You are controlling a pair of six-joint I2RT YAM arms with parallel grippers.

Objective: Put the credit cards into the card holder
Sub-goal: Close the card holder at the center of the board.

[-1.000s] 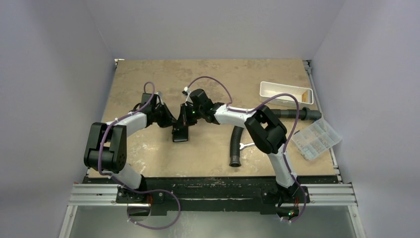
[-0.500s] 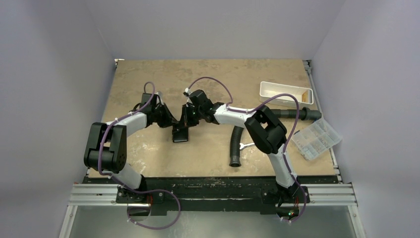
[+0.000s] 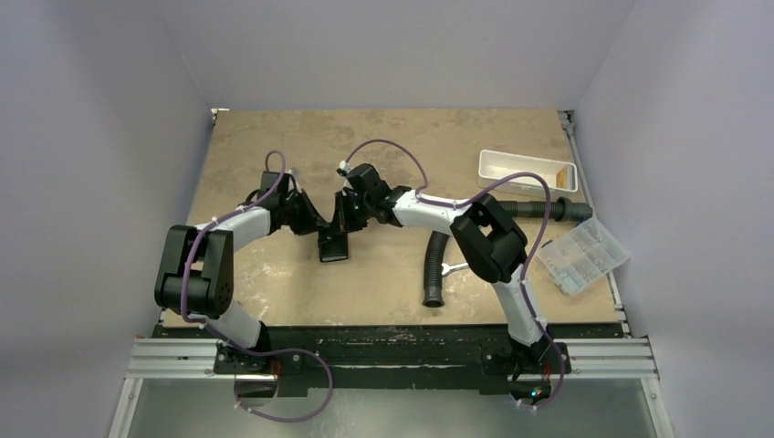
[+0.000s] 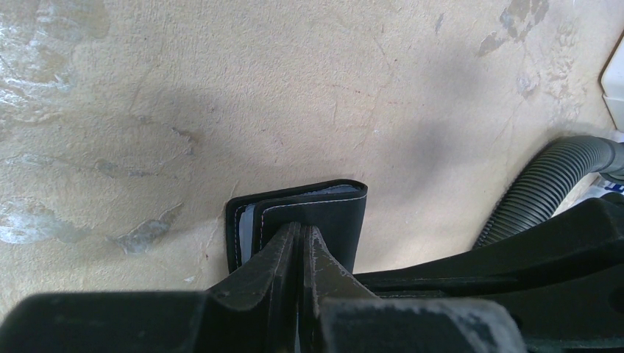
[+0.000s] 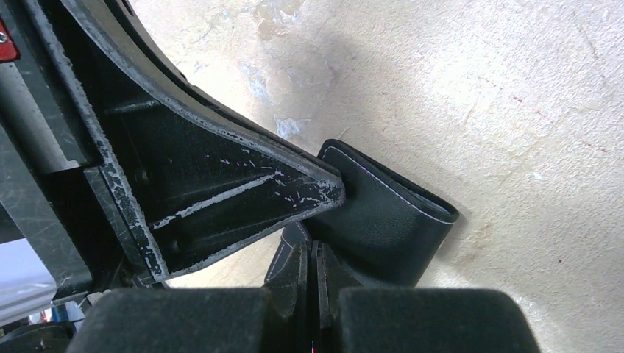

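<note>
The black card holder [image 3: 333, 246] hangs partly folded just over the table's middle, with both grippers on it. My left gripper [image 3: 321, 224] is shut on one stitched flap [image 4: 335, 213], its tips [image 4: 300, 226] pinched on the flap's edge. A greyish credit card [image 4: 246, 229] shows as a thin edge inside the holder. From the other side my right gripper [image 3: 344, 222] is shut, its tips [image 5: 314, 245] pinched on an inner stitched flap of the holder [image 5: 390, 213]. The left finger [image 5: 243, 191] crosses the right wrist view.
A black corrugated hose [image 3: 436, 265] curves right of the grippers, also in the left wrist view [image 4: 544, 180]. A silver wrench [image 3: 454, 268] lies beside it. A white tray [image 3: 528, 171] and a clear compartment box [image 3: 584, 254] sit at the right edge.
The right wrist has edged slightly left toward the holder. The holder and the left gripper have stayed where they were.
</note>
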